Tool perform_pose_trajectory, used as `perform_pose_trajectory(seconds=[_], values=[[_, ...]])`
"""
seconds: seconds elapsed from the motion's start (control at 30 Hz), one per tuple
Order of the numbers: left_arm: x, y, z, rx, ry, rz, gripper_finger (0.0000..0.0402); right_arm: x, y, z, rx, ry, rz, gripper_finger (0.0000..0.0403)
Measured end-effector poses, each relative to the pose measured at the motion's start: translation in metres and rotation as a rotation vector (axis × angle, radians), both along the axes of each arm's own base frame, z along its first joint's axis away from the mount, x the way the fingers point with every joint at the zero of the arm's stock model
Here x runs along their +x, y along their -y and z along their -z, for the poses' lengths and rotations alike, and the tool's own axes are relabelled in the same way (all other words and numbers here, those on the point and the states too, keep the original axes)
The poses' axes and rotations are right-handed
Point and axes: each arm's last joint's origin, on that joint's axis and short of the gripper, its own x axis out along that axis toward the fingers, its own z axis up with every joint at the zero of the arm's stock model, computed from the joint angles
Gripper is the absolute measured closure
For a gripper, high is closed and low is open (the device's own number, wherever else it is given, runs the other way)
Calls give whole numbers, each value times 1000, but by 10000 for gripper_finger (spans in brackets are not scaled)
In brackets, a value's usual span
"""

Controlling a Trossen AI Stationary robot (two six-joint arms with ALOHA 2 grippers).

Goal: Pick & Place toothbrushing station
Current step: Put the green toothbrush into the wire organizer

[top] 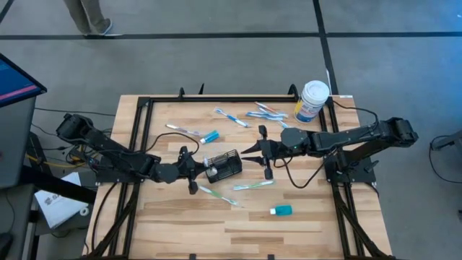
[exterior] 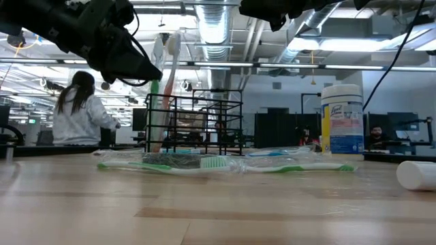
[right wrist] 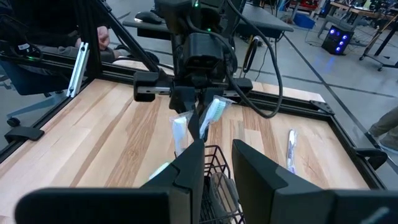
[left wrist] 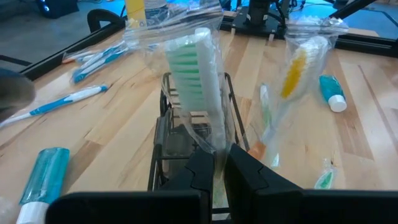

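Left tool (left wrist: 214, 171) is pinched shut on a wrapped toothbrush (left wrist: 198, 74) with green bristles, standing it upright over the left end of the black wire-mesh holder (top: 224, 165). Handle end drops inside the holder; can't tell which compartment. A second wrapped brush with orange bristles (left wrist: 295, 71) stands in the holder just beside it.

Right tool (right wrist: 214, 165) hovers well above and off the holder's right end, fingers partly apart.

Holder is upright near the middle of the table (top: 325, 238), between the two tools.

Loose items on the table:
- white and blue toothbrushes (top: 231, 117) scattered at the far side
- one green-and-white toothbrush (top: 216, 193) near side of the holder, another (top: 253, 185) to its right
- small teal tube (top: 281, 210) near side, right of centre
- another teal tube (top: 210, 136) just far-left of the holder
- white round canister (top: 312, 100) with a yellow-blue label at the far right corner

A person (exterior: 78, 109) sits in the room behind, back to the table, on the left of the low view.
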Motion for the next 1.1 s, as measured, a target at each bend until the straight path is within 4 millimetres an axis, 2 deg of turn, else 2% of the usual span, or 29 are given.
perform_pose_trajectory(seconds=[0.87, 1.1], values=[[0, 0, 0, 6, -1, -4, 392, 0, 0, 0, 0, -1, 0, 330], [4, 1, 7, 19, -24, -12, 392, 0, 0, 0, 0, -2, 0, 330]])
